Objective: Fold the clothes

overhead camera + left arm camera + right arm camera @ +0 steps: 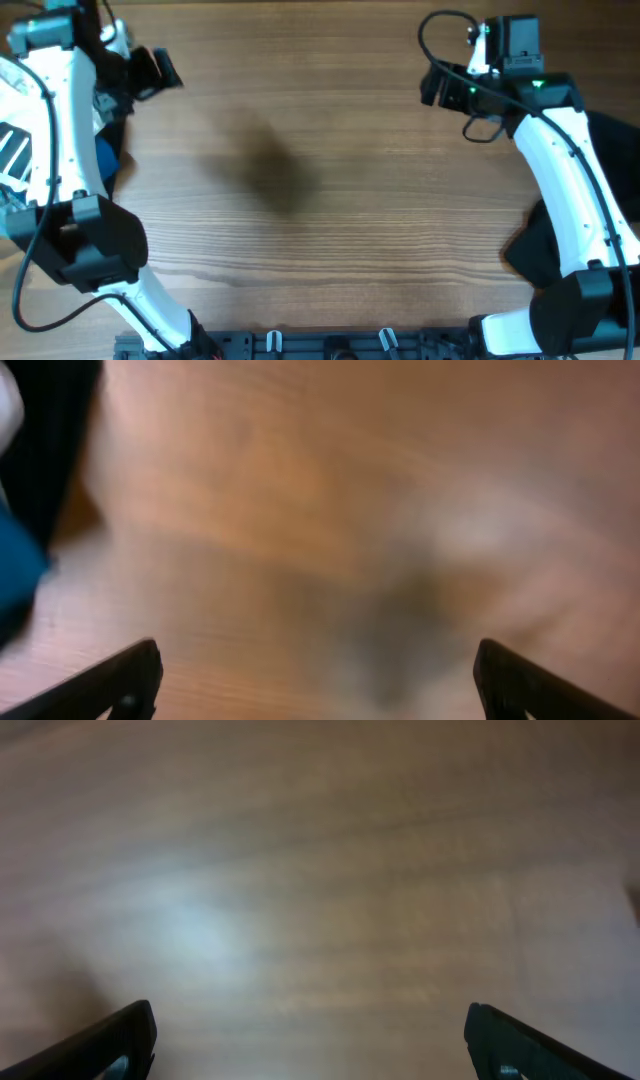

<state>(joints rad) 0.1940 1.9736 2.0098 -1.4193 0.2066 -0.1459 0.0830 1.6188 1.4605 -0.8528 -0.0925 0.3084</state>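
A white cloth with black stripes (12, 150) lies at the table's far left edge, mostly hidden behind my left arm; it looks like the T-shirt. Blue fabric (106, 160) and dark fabric (112, 128) lie beside it. They also show blurred in the left wrist view, the blue fabric (15, 575) below the dark fabric (50, 440). My left gripper (160, 68) (318, 670) is open and empty over bare wood at the back left. My right gripper (436, 86) (310, 1030) is open and empty over bare wood at the back right.
The wooden table (320, 200) has a dark shadow near its middle. Black fabric (612, 170) lies at the right edge behind my right arm. A black rail (330, 345) runs along the front edge.
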